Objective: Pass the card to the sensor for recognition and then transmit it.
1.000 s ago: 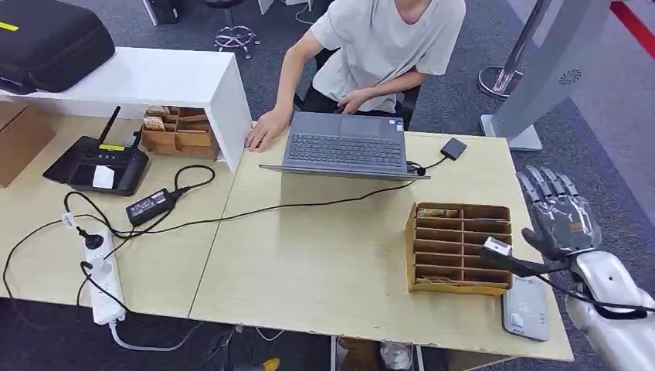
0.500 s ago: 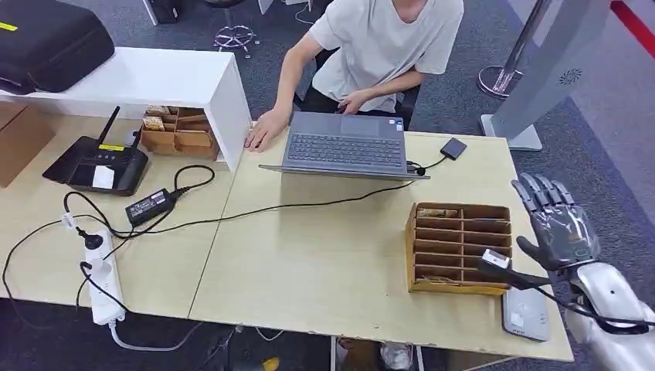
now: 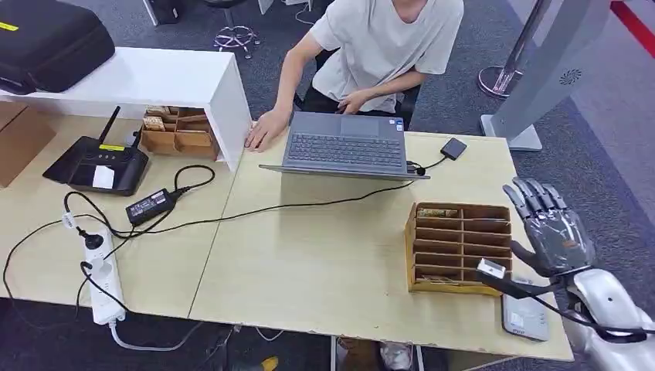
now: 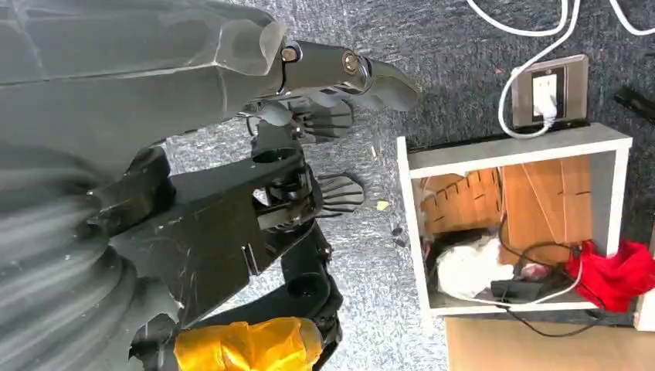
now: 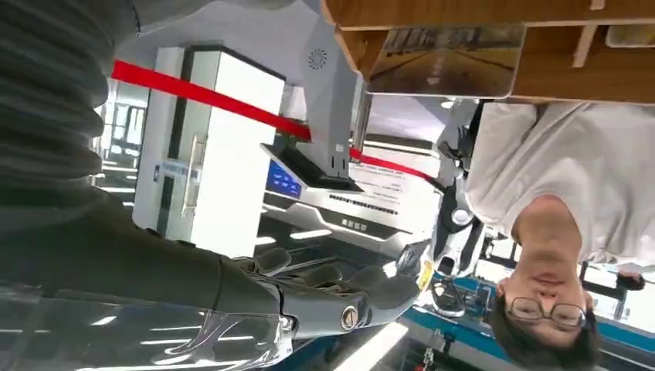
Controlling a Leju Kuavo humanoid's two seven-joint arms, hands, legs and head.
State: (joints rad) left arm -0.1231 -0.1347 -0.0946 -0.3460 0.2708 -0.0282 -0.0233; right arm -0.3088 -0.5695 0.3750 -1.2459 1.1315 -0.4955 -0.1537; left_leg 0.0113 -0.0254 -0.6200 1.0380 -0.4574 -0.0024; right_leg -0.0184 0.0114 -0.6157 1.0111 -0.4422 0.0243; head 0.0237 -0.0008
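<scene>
A wooden slotted card box (image 3: 459, 247) stands on the right part of the table, with cards (image 3: 437, 212) lying in its far slot. In the right wrist view the box (image 5: 556, 77) shows a card (image 5: 448, 60) in a slot. A flat grey sensor pad (image 3: 525, 315) lies at the table's front right corner, just beside the box. My right hand (image 3: 550, 228) hovers beside the box's right side, fingers spread and raised, holding nothing. Its thumb (image 5: 371, 301) and fingers are stretched out. My left hand (image 4: 332, 85) hangs over the floor, fingers apart and empty.
A person sits behind an open laptop (image 3: 346, 145) at the table's far side, one hand (image 3: 264, 128) resting on the table. A black cable with a white tag (image 3: 491, 269) crosses in front of my right wrist. A power strip (image 3: 104, 286), an adapter and a router lie on the left.
My right hand has drifted a little left and nearer to me, closer to the card box. The tagged cable has shifted down with it.
</scene>
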